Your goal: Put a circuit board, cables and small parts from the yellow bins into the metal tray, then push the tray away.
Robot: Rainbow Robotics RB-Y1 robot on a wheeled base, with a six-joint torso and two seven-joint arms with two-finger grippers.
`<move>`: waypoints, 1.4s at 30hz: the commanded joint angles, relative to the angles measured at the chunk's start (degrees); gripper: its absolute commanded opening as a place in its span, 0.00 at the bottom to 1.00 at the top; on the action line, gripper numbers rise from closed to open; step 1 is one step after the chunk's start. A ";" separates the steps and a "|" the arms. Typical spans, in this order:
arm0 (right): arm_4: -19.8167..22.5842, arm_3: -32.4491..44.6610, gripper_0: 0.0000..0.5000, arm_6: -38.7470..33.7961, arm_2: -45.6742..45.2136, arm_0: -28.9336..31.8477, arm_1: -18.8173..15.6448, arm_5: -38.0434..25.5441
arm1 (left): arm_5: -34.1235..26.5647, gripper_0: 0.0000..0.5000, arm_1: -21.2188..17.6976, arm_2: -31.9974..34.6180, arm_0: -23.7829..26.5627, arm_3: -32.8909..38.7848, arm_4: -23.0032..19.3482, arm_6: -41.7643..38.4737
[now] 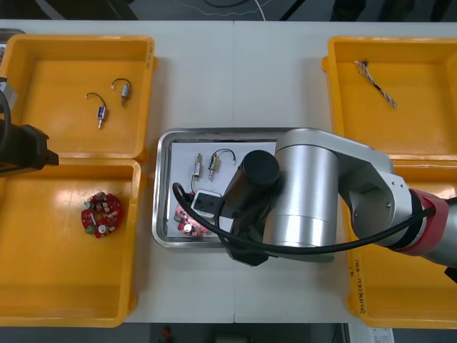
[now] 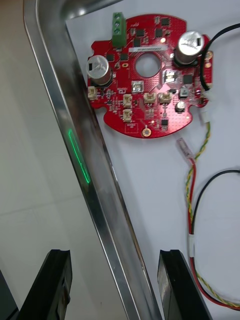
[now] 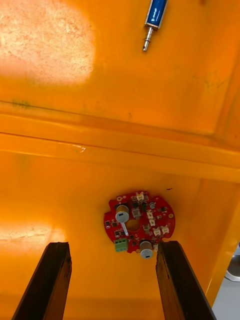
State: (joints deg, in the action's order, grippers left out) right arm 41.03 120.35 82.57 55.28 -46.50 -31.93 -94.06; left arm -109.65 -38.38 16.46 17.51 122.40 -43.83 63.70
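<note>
Right wrist view: the fingers [image 2: 176, 287] of the right gripper [image 2: 115, 254] stand wide apart, gripping nothing, astride the metal tray's [image 2: 84, 150] rim, while the left gripper [image 3: 114, 245] gapes equally wide, empty, over a yellow bin [image 3: 50, 200].

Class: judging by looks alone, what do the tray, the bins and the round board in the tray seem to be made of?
Metal tray: probably steel, polished; its rim shines like a mirror. Yellow bins: likely moulded plastic, smooth, with a soft sheen. Circuit board: apparently red-coated laminate, studded with components. Right gripper straddles that rim, jaws open.
</note>
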 commanded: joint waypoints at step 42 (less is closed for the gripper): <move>-12.81 -10.66 0.00 6.55 16.17 -4.66 4.86 9.86 | -0.35 1.00 -5.04 2.00 -3.72 2.67 -1.17 6.53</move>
State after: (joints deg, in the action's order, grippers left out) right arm 28.67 108.90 87.86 70.71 -49.31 -28.26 -84.24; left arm -109.65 -41.04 16.93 14.92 123.24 -44.51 63.93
